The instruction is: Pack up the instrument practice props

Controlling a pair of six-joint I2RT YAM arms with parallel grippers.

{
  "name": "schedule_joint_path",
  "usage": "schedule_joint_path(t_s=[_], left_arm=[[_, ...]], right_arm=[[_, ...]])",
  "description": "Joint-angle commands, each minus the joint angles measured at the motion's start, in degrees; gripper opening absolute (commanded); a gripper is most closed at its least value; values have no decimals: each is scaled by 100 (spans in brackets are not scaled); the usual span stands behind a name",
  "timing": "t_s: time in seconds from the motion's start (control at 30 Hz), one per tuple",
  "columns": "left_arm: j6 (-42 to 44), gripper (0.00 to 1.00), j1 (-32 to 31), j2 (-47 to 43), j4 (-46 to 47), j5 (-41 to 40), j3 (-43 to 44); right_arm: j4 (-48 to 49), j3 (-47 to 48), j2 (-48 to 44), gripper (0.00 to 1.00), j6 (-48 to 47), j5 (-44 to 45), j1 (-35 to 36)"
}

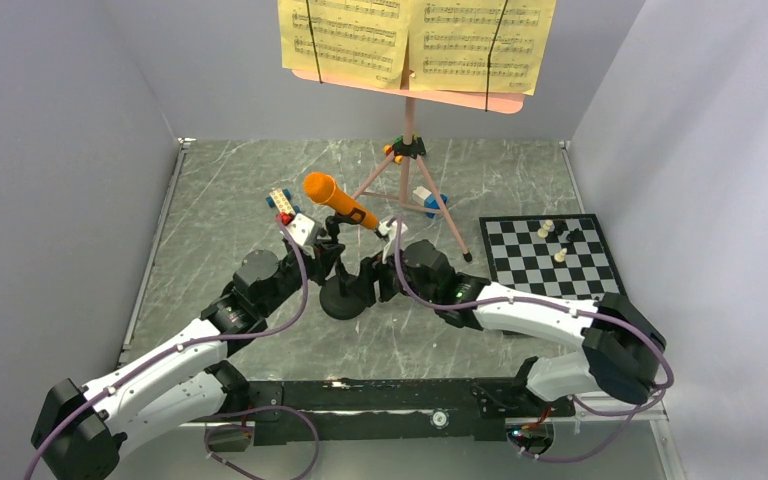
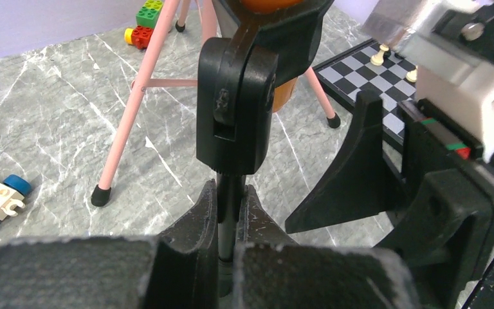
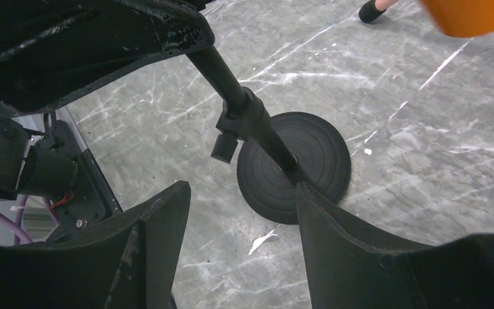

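Observation:
The pink music stand (image 1: 409,118) stands on its tripod at the back, with yellow sheet-music pages (image 1: 415,40) on its desk. The orange microphone (image 1: 338,200) sits tilted in the clip of the small black mic stand, whose round base (image 1: 345,298) rests on the table. My left gripper (image 1: 334,260) is shut on the stand's thin pole (image 2: 231,206) just below the clip (image 2: 235,109). My right gripper (image 1: 372,273) is open and empty beside the stand. In the right wrist view its jaws (image 3: 241,190) stand wide apart just in front of the base (image 3: 296,164).
A chessboard (image 1: 548,250) with a few pieces lies at the right. Toy blocks (image 1: 282,205) lie left of the microphone and more (image 1: 428,198) lie between the tripod legs (image 2: 141,90). Grey walls close in the table on three sides.

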Motion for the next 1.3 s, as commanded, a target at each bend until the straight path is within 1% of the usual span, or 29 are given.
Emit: schedule_joint_path(t_s=[0.0,0.13,0.3,0.43,0.53,0.63,0.8,1.03,1.17,1.27], left_arm=[[-455,0,-31,-17,115,-4,65],[-450,0,-81,18,106,-19,77],[-350,0,-188,57,-59,-109,174],[-273,0,-249,40,-137,-185,198],[-290,0,-254,61,-176,-238,207],[-317,0,-255,104,-218,-251,223],[-337,0,-253,208,-234,-278,217],[-358,0,-261,363,-232,-264,188],[-357,0,-262,407,-183,-260,143],[-373,0,-263,443,-150,-266,112]], right_arm=[[508,424,300,65,-44,125,104],[615,592,533,61,-94,277,160],[553,791,843,47,-141,483,181],[543,809,973,28,-233,462,210],[413,859,1032,11,-370,458,251],[291,871,1051,0,-697,673,388],[183,829,1096,0,-1515,1369,729],[333,751,1224,0,-2608,2549,1129],[661,638,1315,0,-3402,3320,1434],[1170,513,1541,0,-4221,4047,1725]])
